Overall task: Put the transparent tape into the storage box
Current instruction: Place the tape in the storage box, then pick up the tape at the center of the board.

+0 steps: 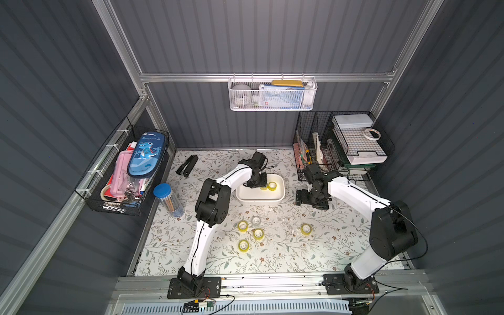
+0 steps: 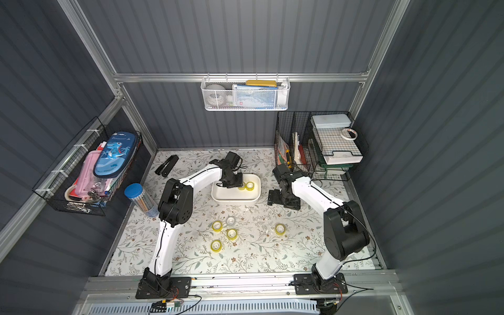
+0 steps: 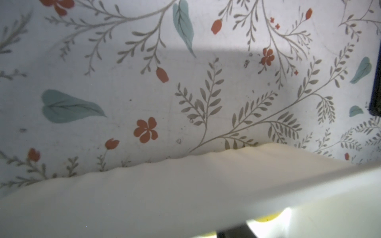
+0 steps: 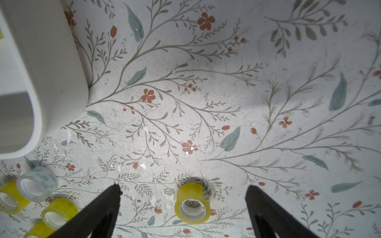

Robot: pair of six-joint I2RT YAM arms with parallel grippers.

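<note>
We judge this the drop-off step: the left tool (image 1: 257,185), whose opening we cannot tell, hangs in the storage box (image 1: 278,198) by two yellow tape rolls (image 1: 272,186), so next the wide-open, empty right tool (image 4: 183,186) at its three o'clock should fetch one of five loose rolls (image 1: 258,233) on the counter (image 1: 286,253) at six o'clock.
</note>
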